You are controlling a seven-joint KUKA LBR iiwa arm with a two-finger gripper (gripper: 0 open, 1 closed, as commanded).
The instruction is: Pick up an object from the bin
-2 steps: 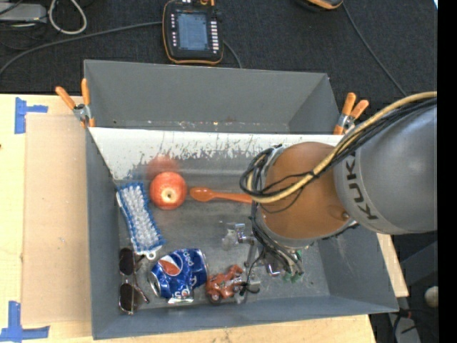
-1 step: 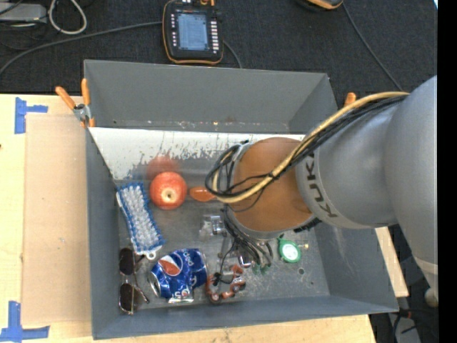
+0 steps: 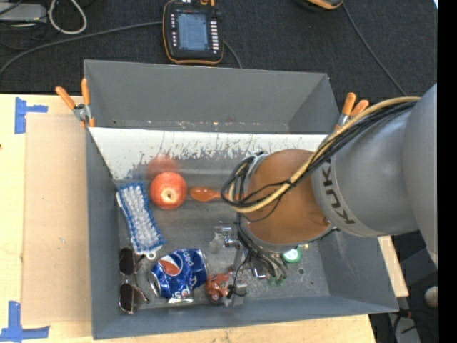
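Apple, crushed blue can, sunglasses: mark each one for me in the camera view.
apple (image 3: 168,189), camera view, middle of its red skin.
crushed blue can (image 3: 177,274), camera view, on the logo on its side.
sunglasses (image 3: 127,261), camera view, on the upper dark lens.

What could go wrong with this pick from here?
1. The gripper is down beside a small red-brown thing that lies close to the crushed blue can; a grab may catch or shove the can too.
2. Both sit near the bin's front wall, so a slip could scrape it.
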